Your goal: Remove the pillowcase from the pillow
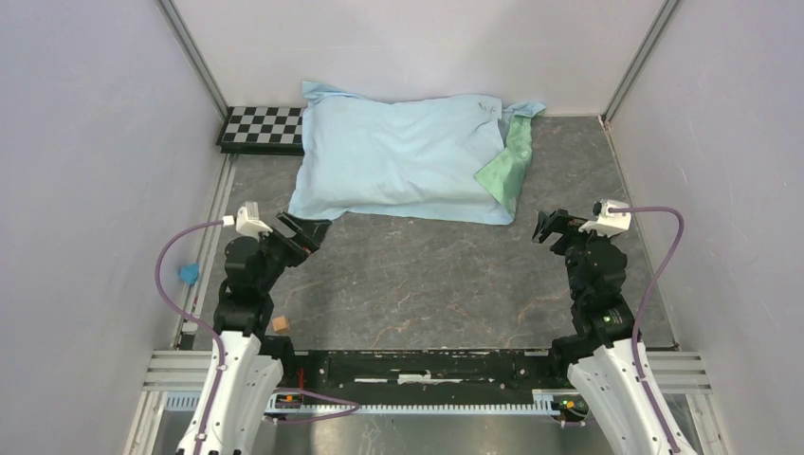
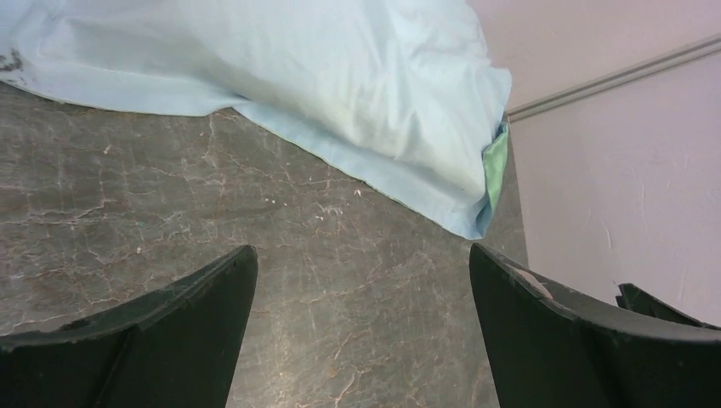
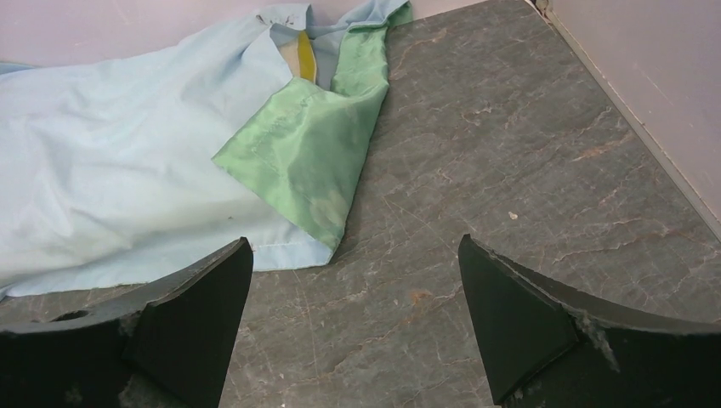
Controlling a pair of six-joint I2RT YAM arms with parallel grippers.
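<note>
While the pillowcase [image 1: 398, 156] lay stuffed along the far edge of the worktop [image 1: 427, 284], its mouth turned toward the far right corner, neither arm was touching it. The left gripper [image 1: 305, 232] hung near the left edge, just short of the cloth's near left corner, fingers spread wide around nothing. The right gripper [image 1: 550, 226] hovered near the right edge, fingers likewise apart and empty, close to the green flap [image 1: 507, 166].

This looked like the first approach. To do it well, one gripper would probably pinch only the thin blue cloth at the closed left end, where a flat unfilled margin rested on the worktop, while the other pinned the cushion at the mouth. Pulling along the pillow's length toward the left edge, rather than upward, seemed wiser.

Only the right wrist view showed the pillow [image 3: 304, 53] itself, a mustard sliver between the blue hem and the flap. The left wrist view revealed how the bulge tapered to that flat margin. Only the overhead view showed both arms together and the checkerboard [image 1: 264, 128] in the far left corner, just beside the cloth.
</note>
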